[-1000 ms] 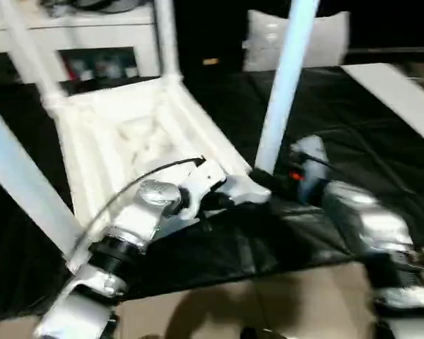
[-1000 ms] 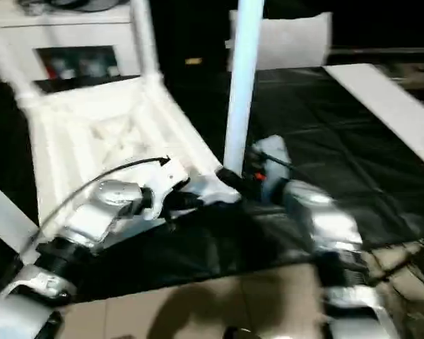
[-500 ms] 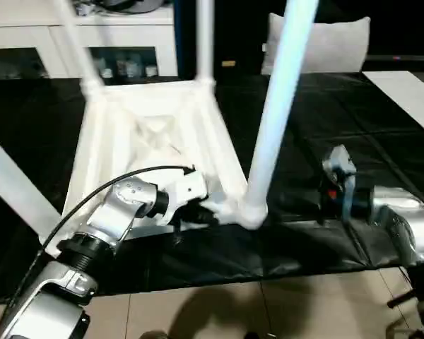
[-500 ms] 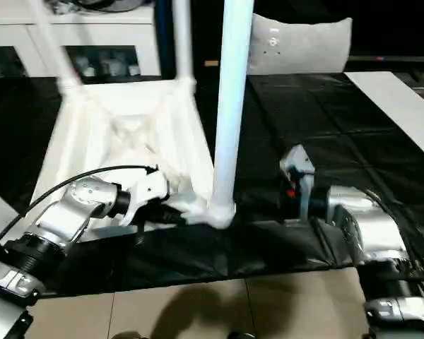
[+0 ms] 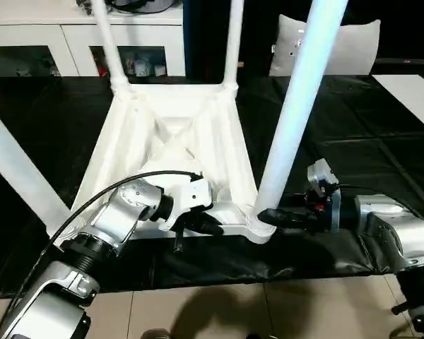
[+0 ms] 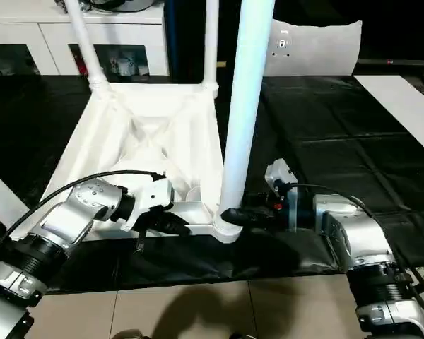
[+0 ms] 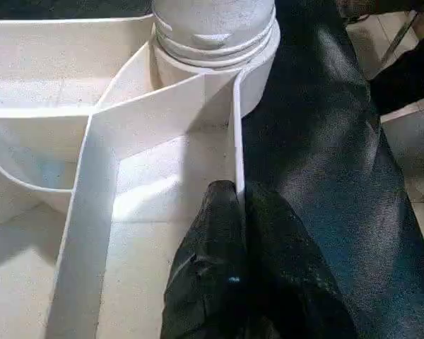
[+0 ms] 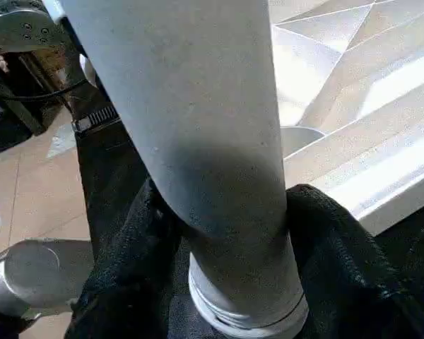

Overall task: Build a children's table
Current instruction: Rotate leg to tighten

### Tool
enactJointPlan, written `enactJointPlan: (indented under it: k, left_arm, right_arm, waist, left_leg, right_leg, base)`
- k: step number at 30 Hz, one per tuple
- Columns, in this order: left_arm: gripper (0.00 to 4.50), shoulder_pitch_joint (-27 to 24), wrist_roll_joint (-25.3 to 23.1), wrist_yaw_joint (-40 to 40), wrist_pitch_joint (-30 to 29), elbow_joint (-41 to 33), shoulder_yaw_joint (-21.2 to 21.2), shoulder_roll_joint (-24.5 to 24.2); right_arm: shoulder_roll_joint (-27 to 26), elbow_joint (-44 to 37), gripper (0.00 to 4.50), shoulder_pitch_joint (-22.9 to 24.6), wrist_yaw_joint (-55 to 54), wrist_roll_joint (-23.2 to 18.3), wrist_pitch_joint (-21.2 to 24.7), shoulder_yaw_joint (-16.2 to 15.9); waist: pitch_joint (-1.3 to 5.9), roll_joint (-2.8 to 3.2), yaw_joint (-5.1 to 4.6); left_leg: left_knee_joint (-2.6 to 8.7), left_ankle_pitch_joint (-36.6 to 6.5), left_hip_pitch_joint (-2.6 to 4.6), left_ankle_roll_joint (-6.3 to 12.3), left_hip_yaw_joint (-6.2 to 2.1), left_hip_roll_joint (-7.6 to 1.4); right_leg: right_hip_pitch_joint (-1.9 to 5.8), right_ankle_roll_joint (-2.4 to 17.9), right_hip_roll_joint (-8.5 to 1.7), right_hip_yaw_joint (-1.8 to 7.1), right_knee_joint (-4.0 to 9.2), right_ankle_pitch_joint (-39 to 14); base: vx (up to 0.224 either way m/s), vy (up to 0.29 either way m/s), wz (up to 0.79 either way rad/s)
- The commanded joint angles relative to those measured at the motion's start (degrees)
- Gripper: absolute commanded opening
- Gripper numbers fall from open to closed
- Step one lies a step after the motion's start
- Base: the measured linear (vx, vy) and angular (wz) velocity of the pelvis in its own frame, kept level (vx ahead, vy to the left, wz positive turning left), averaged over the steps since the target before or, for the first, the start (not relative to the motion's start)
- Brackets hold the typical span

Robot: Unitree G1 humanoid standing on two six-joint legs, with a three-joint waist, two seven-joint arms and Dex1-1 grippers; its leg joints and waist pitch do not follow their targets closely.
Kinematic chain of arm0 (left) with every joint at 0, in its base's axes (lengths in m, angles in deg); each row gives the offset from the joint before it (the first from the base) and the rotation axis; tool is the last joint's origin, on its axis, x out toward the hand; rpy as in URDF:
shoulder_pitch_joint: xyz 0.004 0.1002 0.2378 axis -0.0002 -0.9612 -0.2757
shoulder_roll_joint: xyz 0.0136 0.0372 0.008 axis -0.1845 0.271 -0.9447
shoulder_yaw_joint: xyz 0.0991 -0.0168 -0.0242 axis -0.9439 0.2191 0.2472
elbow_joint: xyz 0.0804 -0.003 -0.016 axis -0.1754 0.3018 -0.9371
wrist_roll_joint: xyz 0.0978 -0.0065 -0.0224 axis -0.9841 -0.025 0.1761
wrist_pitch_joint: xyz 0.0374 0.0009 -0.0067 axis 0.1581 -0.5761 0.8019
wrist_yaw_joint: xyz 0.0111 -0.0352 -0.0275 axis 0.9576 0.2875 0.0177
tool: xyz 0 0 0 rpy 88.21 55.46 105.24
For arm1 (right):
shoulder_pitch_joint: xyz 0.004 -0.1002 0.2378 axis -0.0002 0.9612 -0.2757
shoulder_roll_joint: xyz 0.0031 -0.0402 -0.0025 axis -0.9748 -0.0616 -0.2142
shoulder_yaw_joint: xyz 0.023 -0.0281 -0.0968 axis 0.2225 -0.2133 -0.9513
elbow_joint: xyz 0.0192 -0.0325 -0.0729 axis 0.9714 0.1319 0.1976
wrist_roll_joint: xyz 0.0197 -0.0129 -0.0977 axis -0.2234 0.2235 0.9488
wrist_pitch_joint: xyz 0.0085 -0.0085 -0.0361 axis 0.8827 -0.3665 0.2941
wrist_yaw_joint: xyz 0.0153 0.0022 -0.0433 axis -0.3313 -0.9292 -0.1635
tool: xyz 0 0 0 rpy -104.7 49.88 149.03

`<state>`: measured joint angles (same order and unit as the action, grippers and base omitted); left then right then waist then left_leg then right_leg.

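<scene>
The children's table lies upside down, its white ribbed top [image 5: 171, 134] on the black cover with four white legs standing up from the corner sockets. My left gripper [image 5: 215, 227] is shut on the thin near rim of the top [image 7: 234, 141], close to the near right socket. The near right leg [image 5: 297, 92] rises from that socket. My right gripper [image 5: 265, 215] comes in from the right at its base, and its black fingers [image 8: 145, 233] press on both sides of the leg [image 8: 198, 106]. The other legs stand at far left [image 5: 107, 39], far right [image 5: 233, 39] and near left [image 5: 18, 169].
The black-covered work table [image 5: 360, 141] ends at a front edge just under both grippers, with tiled floor [image 5: 233, 311] below. A white cabinet [image 5: 49, 28] stands at the back left, a white cushion [image 5: 353, 46] at the back, a white board [image 5: 413, 92] at far right.
My right gripper has moved left from a spot clear of the leg to its base and closed its fingers around it. The left gripper has kept its grip on the rim. The camera shifted.
</scene>
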<state>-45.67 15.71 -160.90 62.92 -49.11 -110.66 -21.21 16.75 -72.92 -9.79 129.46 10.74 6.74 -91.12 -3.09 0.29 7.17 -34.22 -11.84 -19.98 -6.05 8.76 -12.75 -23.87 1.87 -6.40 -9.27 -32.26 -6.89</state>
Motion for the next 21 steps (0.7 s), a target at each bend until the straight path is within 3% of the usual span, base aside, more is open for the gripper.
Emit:
enactJointPlan:
  k: [1, 3, 6, 9, 11, 12, 13, 14, 15, 16, 17, 18, 19, 20, 21]
  left_arm:
    - [0.00, 0.0, 0.1, -1.1, 0.9, -1.4, -2.1, 1.1]
    - [0.00, -0.1, 0.2, -0.9, 0.0, -1.6, -2.0, 1.1]
    - [0.00, -0.3, -0.1, 5.5, -6.1, -1.6, -0.1, 4.0]
    - [0.00, 0.2, -0.2, 13.3, -11.1, -0.9, 2.4, 7.9]
    - [0.00, 1.2, -0.8, 20.9, -13.1, 1.0, 4.6, 11.3]
    - [0.00, 1.7, -0.9, 23.8, -13.8, 2.1, 5.6, 12.6]
    - [0.00, 2.5, -1.1, 27.3, -14.2, 3.3, 6.5, 14.4]
    - [0.00, 2.9, -1.1, 29.0, -14.3, 4.0, 7.1, 15.3]
    - [0.00, 3.3, -1.1, 30.1, -14.3, 4.4, 7.4, 16.0]
    - [0.00, 3.6, -1.3, 31.3, -14.3, 4.8, 7.6, 16.6]
    - [0.00, 4.0, -1.8, 32.2, -14.0, 5.0, 7.5, 17.1]
    - [0.00, 4.0, -2.2, 32.3, -14.0, 5.0, 7.3, 17.2]
    - [0.00, 4.0, -2.6, 32.1, -14.0, 4.9, 7.0, 17.3]
    - [0.00, 3.8, -2.9, 31.8, -13.9, 4.8, 6.7, 17.0]
    - [0.00, 3.6, -3.3, 31.7, -13.6, 4.7, 6.5, 16.8]
  right_arm:
    - [0.2, -1.6, 2.03, 0.3, 1.6, -1.1, 1.5, -1.6]
    - [-0.2, -2.4, 2.01, 0.7, 1.3, -1.7, 2.3, -1.4]
    - [-3.9, -4.2, 2.00, 1.0, -5.7, -1.3, 5.1, -0.8]
    - [-8.7, -2.7, 2.00, -0.8, -17.3, 2.5, 6.4, -0.2]
    - [-13.3, 0.8, 1.98, -3.3, -28.4, 5.6, 6.1, 1.7]
    - [-15.4, 2.6, 1.98, -4.5, -33.7, 6.3, 6.7, 3.2]
    - [-18.6, 5.0, 1.98, -6.4, -41.2, 6.8, 8.4, 5.7]
    - [-20.2, 6.3, 1.98, -7.3, -44.4, 6.5, 8.8, 7.1]
    - [-21.2, 7.4, 1.98, -7.9, -46.4, 6.4, 7.8, 7.9]
    - [-22.0, 8.3, 1.98, -8.3, -48.0, 6.6, 6.1, 8.1]
    - [-22.6, 9.2, 1.98, -8.6, -48.9, 7.1, 4.0, 8.0]
    - [-22.9, 9.4, 1.98, -8.6, -48.7, 7.4, 3.0, 7.9]
    - [-23.1, 9.5, 1.98, -8.6, -48.2, 7.9, 1.9, 7.7]
    - [-23.0, 9.1, 2.31, -8.4, -47.5, 8.2, 1.7, 7.2]
    - [-23.0, 8.7, 2.31, -8.1, -47.1, 8.2, 1.6, 7.0]
  waist:
    - [4.62, -0.54, -0.28]
    - [4.62, -0.60, -0.23]
    - [4.55, -0.53, -0.19]
    - [3.95, -0.65, -1.03]
    - [3.58, -0.67, -2.11]
    - [3.46, -0.81, -3.27]
    - [3.58, -0.21, -4.45]
    - [3.73, 0.27, -5.97]
    - [3.79, 0.65, -6.51]
    - [4.01, 1.16, -7.25]
    - [3.68, 1.74, -7.03]
    - [3.37, 0.97, -7.34]
    - [2.98, -0.23, -7.79]
    - [2.97, -0.69, -7.90]
    - [3.12, -0.60, -7.87]
  left_leg:
    - [3.75, -6.4, -0.31, 3.90, 0.99, -0.47]
    - [3.73, -6.2, -0.33, 3.91, 1.01, -0.43]
    - [3.79, -6.2, -0.28, 3.65, 0.97, -0.48]
    - [3.81, -9.5, -0.19, 1.84, 1.08, 0.16]
    - [3.40, -12.7, 0.04, 0.80, 0.97, 0.75]
    - [2.83, -14.8, 0.07, 0.50, 0.83, 1.18]
    - [2.28, -17.2, 0.78, 0.70, 0.65, 1.26]
    - [2.62, -19.1, 0.34, 1.14, 0.07, 0.63]
    - [2.96, -20.7, 0.15, 1.46, -0.33, 0.01]
    - [4.75, -24.6, -0.69, 2.29, -1.75, -2.42]
    - [6.55, -29.7, -0.52, 2.56, -2.37, -4.34]
    - [6.74, -31.7, 0.07, 2.46, -2.04, -4.19]
    - [4.32, -31.0, 1.80, 1.73, -0.56, -0.70]
    - [1.69, -24.2, 2.28, 1.71, 0.61, 2.17]
    - [1.37, -22.0, 1.92, 2.28, 0.81, 2.40]
  right_leg:
    - [4.18, 6.3, -2.30, 3.06, 3.27, -21.4]
    - [4.23, 6.2, -2.24, 3.07, 3.27, -21.2]
    - [4.15, 6.2, -2.29, 3.05, 3.33, -21.5]
    - [3.91, 3.5, -2.17, 2.47, 4.51, -28.6]
    - [3.67, 0.0, -2.06, 1.41, 5.76, -35.6]
    - [3.37, -2.5, -1.81, 0.20, 6.86, -38.8]
    - [3.20, -4.1, -1.75, -1.25, 8.11, -40.3]
    - [4.15, -4.6, -1.73, -2.22, 8.29, -38.3]
    - [4.68, -5.0, -1.68, -2.50, 8.35, -37.2]
    - [6.37, -4.0, -2.09, -1.53, 6.01, -30.9]
    - [6.57, -1.9, -2.06, 0.36, 3.20, -24.8]
    - [5.85, -1.0, -2.02, 1.04, 3.38, -23.8]
    - [3.63, -1.1, -2.34, 0.07, 6.83, -32.9]
    - [2.80, -3.7, -2.82, -2.14, 9.24, -42.2]
    - [3.05, -5.1, -2.79, -2.60, 9.81, -43.8]
  base:
    - [0.000, 0.000, 0.00]
    - [0.000, 0.000, 0.00]
    - [0.000, 0.000, 0.00]
    - [0.000, 0.000, 0.00]
    - [-0.026, 0.010, -0.05]
    - [-0.052, 0.020, -0.09]
    - [0.000, 0.000, 0.00]
    - [0.000, 0.000, 0.00]
    - [0.000, 0.000, 0.00]
    - [-0.054, -0.001, -0.12]
    - [0.000, 0.000, 0.00]
    - [0.000, 0.000, 0.00]
    - [0.000, 0.000, 0.00]
    - [0.050, 0.002, 0.03]
    - [0.050, 0.002, 0.03]
